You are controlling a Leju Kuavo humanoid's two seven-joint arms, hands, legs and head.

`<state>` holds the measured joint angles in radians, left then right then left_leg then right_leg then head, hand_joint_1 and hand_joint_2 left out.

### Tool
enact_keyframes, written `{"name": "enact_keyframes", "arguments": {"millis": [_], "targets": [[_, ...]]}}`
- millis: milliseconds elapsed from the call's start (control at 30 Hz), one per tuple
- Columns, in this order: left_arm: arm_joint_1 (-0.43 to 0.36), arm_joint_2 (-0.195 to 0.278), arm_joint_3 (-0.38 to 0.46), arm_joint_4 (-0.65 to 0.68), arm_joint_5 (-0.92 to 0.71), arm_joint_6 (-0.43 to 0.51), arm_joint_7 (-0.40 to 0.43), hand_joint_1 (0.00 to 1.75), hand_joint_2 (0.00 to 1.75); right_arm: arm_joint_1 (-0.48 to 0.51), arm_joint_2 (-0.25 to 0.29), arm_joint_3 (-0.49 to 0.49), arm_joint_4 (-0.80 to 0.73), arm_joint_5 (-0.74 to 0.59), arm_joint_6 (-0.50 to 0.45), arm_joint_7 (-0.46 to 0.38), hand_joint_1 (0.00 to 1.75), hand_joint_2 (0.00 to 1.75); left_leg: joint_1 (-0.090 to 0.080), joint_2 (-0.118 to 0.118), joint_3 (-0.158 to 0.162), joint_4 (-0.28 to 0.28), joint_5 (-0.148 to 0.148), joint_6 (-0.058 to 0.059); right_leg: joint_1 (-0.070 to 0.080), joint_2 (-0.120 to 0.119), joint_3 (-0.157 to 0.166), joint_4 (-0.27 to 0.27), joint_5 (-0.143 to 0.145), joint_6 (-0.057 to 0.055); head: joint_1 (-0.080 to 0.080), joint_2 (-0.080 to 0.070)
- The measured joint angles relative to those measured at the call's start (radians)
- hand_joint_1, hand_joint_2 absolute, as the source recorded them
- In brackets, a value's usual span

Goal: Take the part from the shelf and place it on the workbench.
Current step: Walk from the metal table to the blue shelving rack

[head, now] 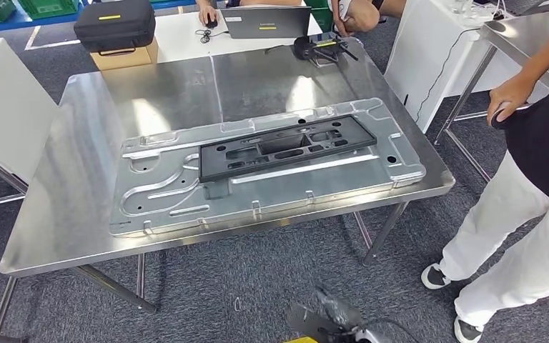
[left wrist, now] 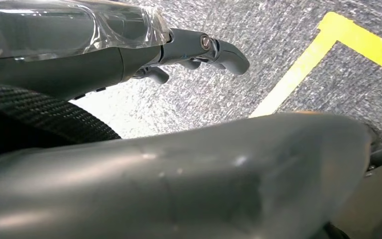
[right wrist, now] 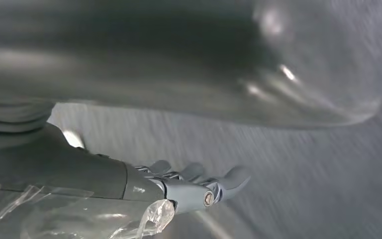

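One black plastic frame (head: 284, 148) lies flat on one pressed metal panel (head: 186, 193) on the steel table (head: 64, 214). Left robot hand (left wrist: 199, 52) and right robot hand (right wrist: 194, 184) hold nothing, fingers extended.

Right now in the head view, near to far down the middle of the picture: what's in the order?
Grey carpet floor → stainless steel workbench near edge → stamped silver sheet-metal panel → black rectangular plastic frame lying on it → bare steel top → open grey laptop.
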<state>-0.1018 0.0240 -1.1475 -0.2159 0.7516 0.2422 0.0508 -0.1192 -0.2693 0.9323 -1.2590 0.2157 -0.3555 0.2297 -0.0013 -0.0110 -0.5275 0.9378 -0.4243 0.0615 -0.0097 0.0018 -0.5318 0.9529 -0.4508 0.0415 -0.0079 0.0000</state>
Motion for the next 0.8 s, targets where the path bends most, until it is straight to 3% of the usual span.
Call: {"name": "enact_keyframes", "arguments": {"millis": [100,200,333,400,533,800], "targets": [[0.001,-0.001,0.0,0.0,0.007,0.015,0.003,0.0,0.0,0.041,0.046,0.023,0.202,-0.167,-0.015,-0.085,0.0,0.0,0.002,0.0,0.002,-0.003,0.002,-0.004,0.003,0.0,0.0,0.0,-0.001,-0.006,0.0,0.0],[0.002,-0.002,0.0,0.0,0.012,0.034,0.007,0.0,0.0,0.061,0.091,0.029,0.401,-0.332,0.012,-0.116,0.0,0.0,0.004,0.0,0.003,-0.004,0.003,-0.009,0.005,0.001,0.0,0.001,-0.002,-0.009,0.0,0.0],[0.003,-0.004,0.0,0.0,0.015,0.05,0.009,0.0,0.0,0.06,0.137,0.006,0.609,-0.499,0.068,-0.044,0.0,0.0,0.006,0.001,0.004,-0.005,0.001,-0.028,0.006,0.002,0.0,0.001,-0.003,-0.012,0.0,0.0],[0.003,-0.005,0.0,0.0,0.015,0.056,0.008,0.0,0.0,0.058,0.156,-0.018,0.686,-0.569,0.081,0.014,0.0,0.0,0.006,0.001,0.004,-0.005,0.001,-0.03,0.006,0.002,0.0,0.001,-0.003,-0.012,0.0,0.0],[0.003,-0.006,0.0,0.0,0.016,0.063,0.004,0.0,0.0,0.055,0.195,-0.063,0.799,-0.615,0.075,0.063,0.0,0.0,0.003,0.001,0.003,-0.001,0.0,-0.029,0.003,0.001,0.001,0.0,-0.002,-0.011,0.0,0.0],[0.003,-0.006,-0.001,0.0,0.007,0.064,0.001,0.0,0.0,0.05,0.248,-0.108,0.913,-0.624,0.061,0.067,0.0,0.0,-0.002,0.001,-0.002,0.01,-0.007,-0.016,-0.002,0.001,0.004,-0.002,0.001,-0.002,0.0,0.0]]}}
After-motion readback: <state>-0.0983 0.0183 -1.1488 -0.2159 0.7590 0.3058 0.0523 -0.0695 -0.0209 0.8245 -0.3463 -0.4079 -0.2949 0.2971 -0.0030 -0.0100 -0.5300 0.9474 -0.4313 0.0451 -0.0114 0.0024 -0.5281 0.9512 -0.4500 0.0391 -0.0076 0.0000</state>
